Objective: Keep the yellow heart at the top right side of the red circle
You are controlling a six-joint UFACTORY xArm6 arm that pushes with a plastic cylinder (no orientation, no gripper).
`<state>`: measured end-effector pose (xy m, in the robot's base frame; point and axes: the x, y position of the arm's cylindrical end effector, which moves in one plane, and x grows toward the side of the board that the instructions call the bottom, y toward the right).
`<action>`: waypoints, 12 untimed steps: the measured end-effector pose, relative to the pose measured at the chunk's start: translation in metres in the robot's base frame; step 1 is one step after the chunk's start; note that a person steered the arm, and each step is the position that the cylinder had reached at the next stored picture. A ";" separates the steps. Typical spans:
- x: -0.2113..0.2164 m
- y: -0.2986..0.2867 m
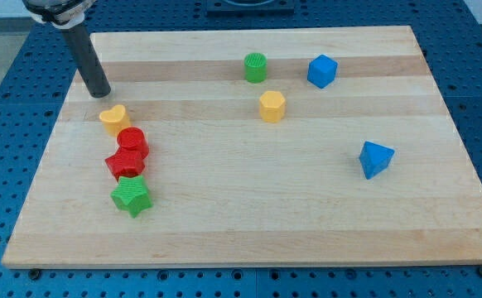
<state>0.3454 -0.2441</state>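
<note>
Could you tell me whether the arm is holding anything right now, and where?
Nothing is held: my tip stands free, just up-left of the yellow heart, not touching it.

No text, label, brand, number or sign can be read anywhere.

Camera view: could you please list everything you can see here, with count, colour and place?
wooden board: one, light wood, fills most of the view
yellow heart: one, left side, just above the red circle
red circle: one, left side
red star: one, below the red circle
green star: one, lower left
green cylinder: one, top centre
yellow hexagon: one, centre
blue cube: one, top right
blue block: one, angular, right side
my tip: one, dark rod, above-left of the yellow heart
</note>
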 end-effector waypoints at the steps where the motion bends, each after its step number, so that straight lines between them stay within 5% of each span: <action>1: -0.005 -0.005; 4: -0.016 -0.061; 6: 0.033 -0.061; 9: 0.057 0.008; 12: 0.064 -0.005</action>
